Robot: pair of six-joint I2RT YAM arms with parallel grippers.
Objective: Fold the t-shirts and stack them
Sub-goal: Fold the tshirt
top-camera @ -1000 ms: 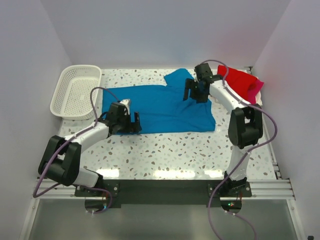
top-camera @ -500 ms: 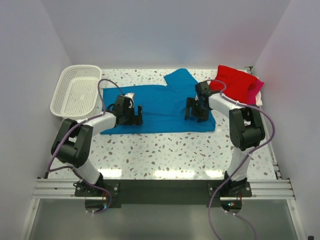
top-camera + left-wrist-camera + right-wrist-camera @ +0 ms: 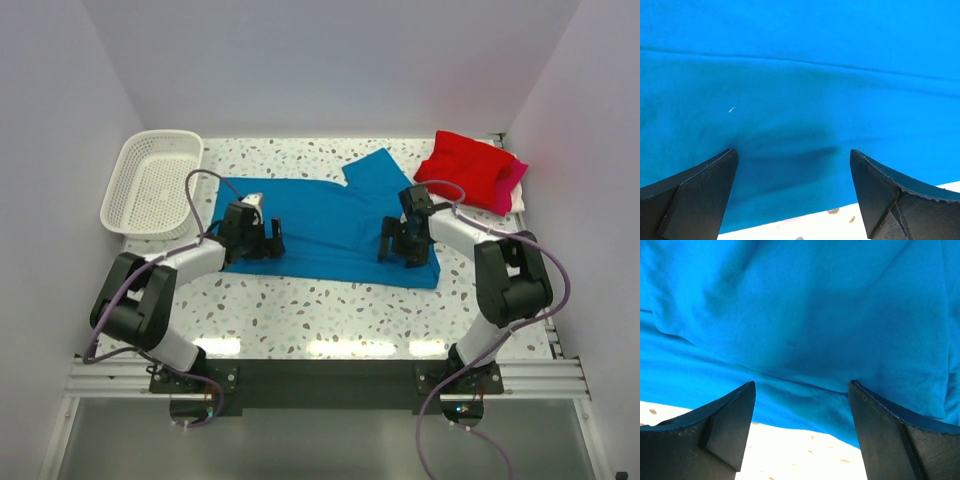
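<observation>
The bright blue t-shirt (image 3: pixel 325 220) lies spread flat across the middle of the table, one sleeve (image 3: pixel 372 168) pointing to the back. My left gripper (image 3: pixel 262 243) stands open over its left part, near the front hem. In the left wrist view the left gripper (image 3: pixel 792 152) has mostly blue cloth (image 3: pixel 800 75) between its fingers. My right gripper (image 3: pixel 398 248) is open over the shirt's right front part. The right wrist view shows the right gripper (image 3: pixel 801 384) straddling a soft fold of blue cloth (image 3: pixel 805 315). The red t-shirt (image 3: pixel 465 165) lies bunched at the back right on the magenta-pink one (image 3: pixel 512 185).
A white mesh basket (image 3: pixel 150 180) stands at the back left corner. Speckled white tabletop (image 3: pixel 320 315) shows in front of the blue shirt. Walls close the table in at the back and on both sides.
The right gripper has come from the shirt's back edge near the sleeve down to its front right. The left gripper hardly moved. The blue shirt has slid a little nearer and to the right.
</observation>
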